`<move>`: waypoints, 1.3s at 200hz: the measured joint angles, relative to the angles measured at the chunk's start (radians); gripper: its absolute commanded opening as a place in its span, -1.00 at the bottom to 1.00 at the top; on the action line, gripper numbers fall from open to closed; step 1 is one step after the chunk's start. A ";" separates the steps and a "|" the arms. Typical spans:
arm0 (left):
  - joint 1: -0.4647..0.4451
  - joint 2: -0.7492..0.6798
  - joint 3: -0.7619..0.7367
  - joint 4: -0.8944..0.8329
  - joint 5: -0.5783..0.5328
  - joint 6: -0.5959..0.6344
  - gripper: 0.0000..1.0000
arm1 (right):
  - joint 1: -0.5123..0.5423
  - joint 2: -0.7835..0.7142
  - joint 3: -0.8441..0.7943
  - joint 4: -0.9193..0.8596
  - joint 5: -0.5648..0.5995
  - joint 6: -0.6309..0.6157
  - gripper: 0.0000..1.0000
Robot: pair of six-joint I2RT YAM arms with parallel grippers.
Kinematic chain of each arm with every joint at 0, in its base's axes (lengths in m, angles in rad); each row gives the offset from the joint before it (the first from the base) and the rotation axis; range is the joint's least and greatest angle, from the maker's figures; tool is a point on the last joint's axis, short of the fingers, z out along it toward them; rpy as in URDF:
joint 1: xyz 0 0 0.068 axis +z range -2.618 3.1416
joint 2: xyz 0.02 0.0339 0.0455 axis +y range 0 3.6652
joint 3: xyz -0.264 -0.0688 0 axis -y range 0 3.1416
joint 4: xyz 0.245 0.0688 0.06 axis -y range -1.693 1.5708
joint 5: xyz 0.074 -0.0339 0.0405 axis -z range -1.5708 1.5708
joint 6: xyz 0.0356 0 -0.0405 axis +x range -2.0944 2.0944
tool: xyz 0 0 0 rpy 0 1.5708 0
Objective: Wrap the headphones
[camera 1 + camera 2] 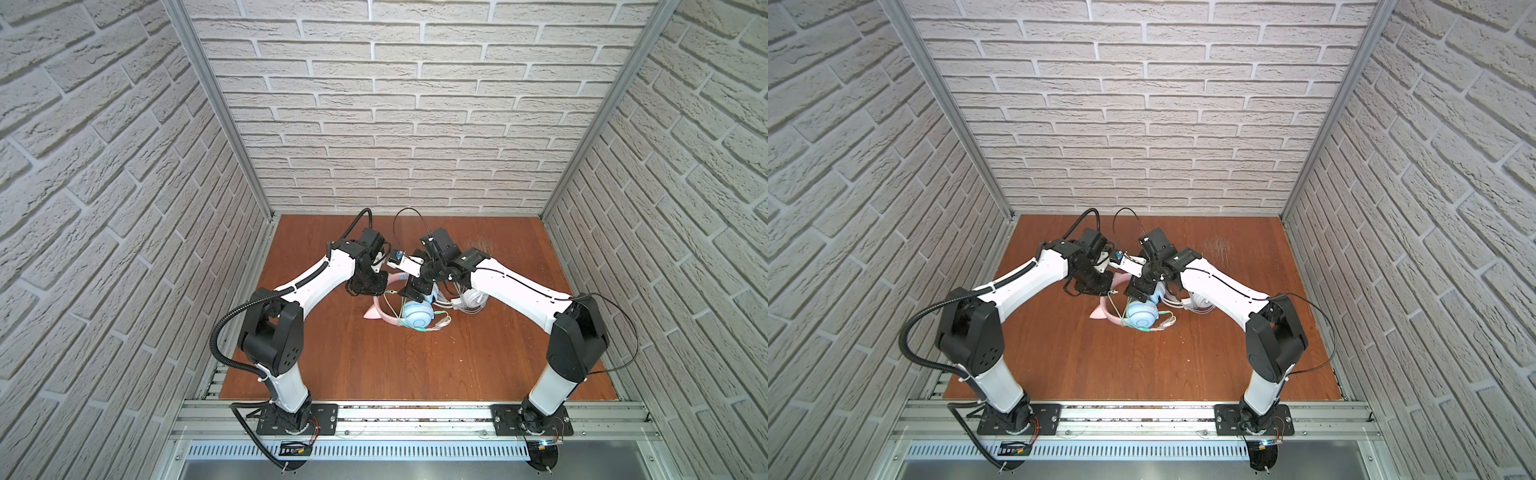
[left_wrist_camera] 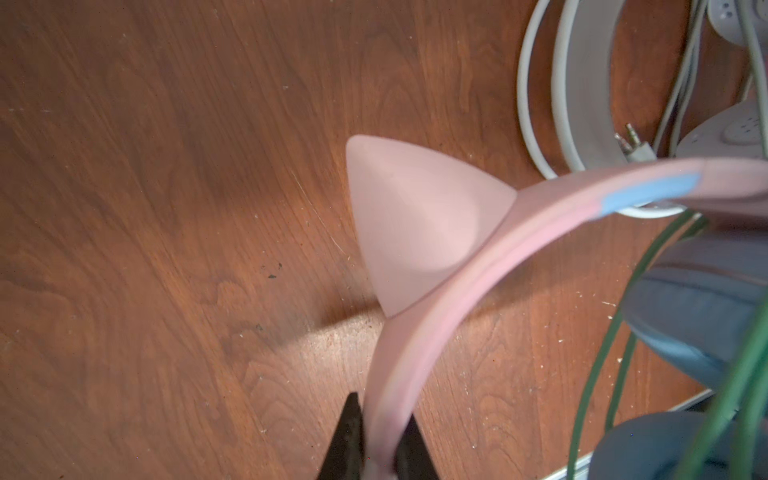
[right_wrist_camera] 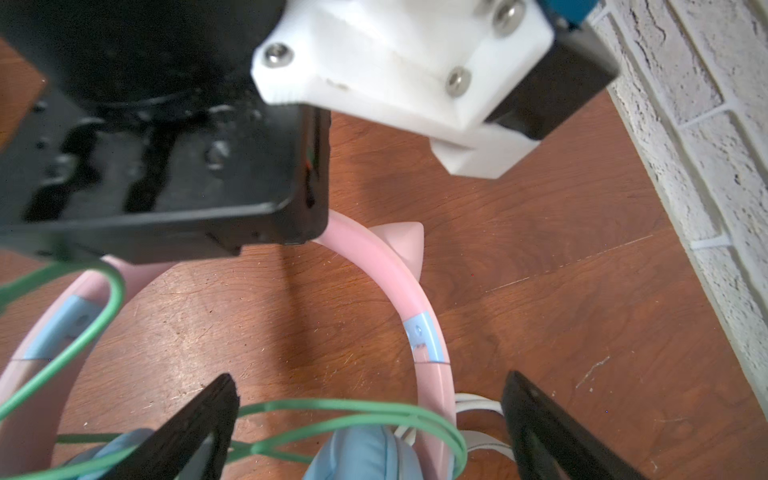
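While the left gripper [image 2: 382,417] clamps the pink headband [image 2: 457,299] of the cat-ear headphones [image 1: 409,309] between its black fingers, the right gripper [image 3: 370,380] hangs just above the same pair with its jaws spread wide and nothing in them. Loops of green cable [image 3: 332,405] run across the gap between the right gripper's fingers, over a light blue earcup [image 3: 361,453]. One pink cat ear [image 2: 411,224] juts from the headband just beyond the left gripper's hold. In both top views the cat-ear headphones lie near the middle of the wooden table [image 1: 374,365], where the two arms meet. The white headphones [image 1: 473,301] lie just beside them on the right, partly hidden under the right arm, with their pale cable gathered close.
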 measured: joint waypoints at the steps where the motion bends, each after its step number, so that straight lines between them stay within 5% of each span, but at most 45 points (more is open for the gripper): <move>1: 0.000 0.000 0.000 0.000 0.000 0.000 -1.00 | 0.000 0.000 0.000 0.000 0.000 0.002 1.00; 115: 0.038 0.045 -0.010 0.027 0.037 -0.027 -1.00 | -0.079 -0.141 -0.081 0.069 -0.029 0.187 1.00; 176: 0.062 0.092 -0.059 0.084 0.038 -0.053 -1.00 | -0.053 -0.280 -0.216 0.006 -0.238 -0.005 0.99; 260: 0.064 0.161 -0.109 0.180 0.036 -0.072 -1.00 | 0.256 -0.134 -0.250 -0.064 -0.146 -0.201 0.43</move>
